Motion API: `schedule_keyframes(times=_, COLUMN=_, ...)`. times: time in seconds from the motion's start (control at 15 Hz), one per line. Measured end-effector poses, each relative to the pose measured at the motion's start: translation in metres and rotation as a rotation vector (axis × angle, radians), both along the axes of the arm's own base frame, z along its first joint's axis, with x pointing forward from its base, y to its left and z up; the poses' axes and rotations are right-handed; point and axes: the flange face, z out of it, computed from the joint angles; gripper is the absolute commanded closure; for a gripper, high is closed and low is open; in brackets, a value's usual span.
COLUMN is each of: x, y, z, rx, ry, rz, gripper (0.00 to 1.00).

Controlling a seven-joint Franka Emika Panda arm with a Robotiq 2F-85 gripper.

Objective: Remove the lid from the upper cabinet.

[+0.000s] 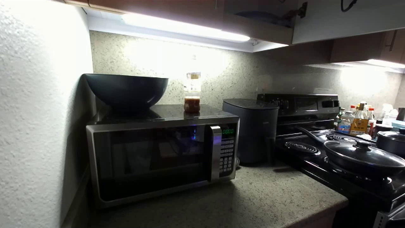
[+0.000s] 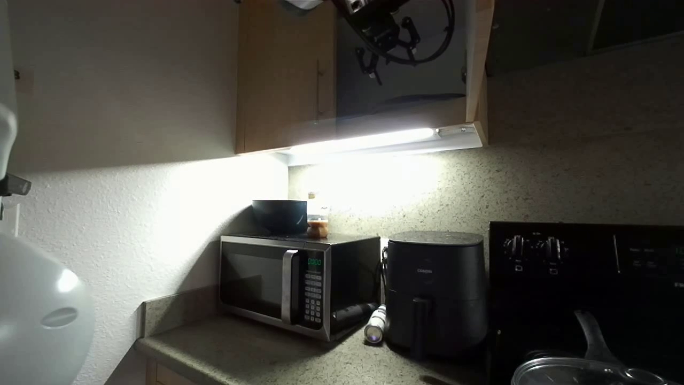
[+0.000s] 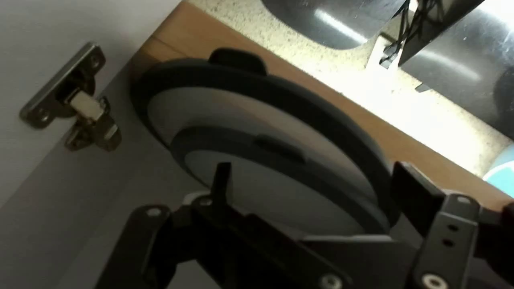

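Observation:
The lid (image 3: pixel 257 92), with a dark grey rim, paler centre and dark tab, sits inside the open upper cabinet (image 2: pixel 288 85). In the wrist view, a similar rim with a tab shows just below it; I cannot tell whether that is another lid or a reflection. Only the lid's dark bluish edge shows in both exterior views (image 1: pixel 262 15) (image 2: pixel 422 99). My gripper (image 3: pixel 317 184) is open, its fingers spread across the near part of the lid, with nothing visibly held. In an exterior view the gripper (image 2: pixel 394 61) hangs before the cabinet opening, above the lid.
The open cabinet door (image 2: pixel 478 59) and its hinge (image 3: pixel 88 104) flank the opening. A black cable loops beside the gripper. Below stand the microwave (image 1: pixel 152 158), bearing a dark bowl (image 1: pixel 126 90) and a bottle (image 1: pixel 192 104), the air fryer (image 2: pixel 435 289) and a covered pan (image 1: pixel 364 155).

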Motion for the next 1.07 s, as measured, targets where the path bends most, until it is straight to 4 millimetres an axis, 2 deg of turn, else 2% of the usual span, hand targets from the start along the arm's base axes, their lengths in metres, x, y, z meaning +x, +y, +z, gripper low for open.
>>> schedule_keyframes(times=0.4, x=-0.012, y=-0.001, z=-0.018, rx=0.039, ry=0.173, rz=-0.012, gripper=0.0)
schedule_keyframes(times=0.8, x=-0.011, y=-0.006, z=-0.02, rx=0.029, ry=0.178, rz=-0.023, gripper=0.0)
schedule_keyframes(times=1.07, x=-0.013, y=-0.014, z=-0.018, rx=-0.126, ry=0.202, rz=-0.069, gripper=0.0)
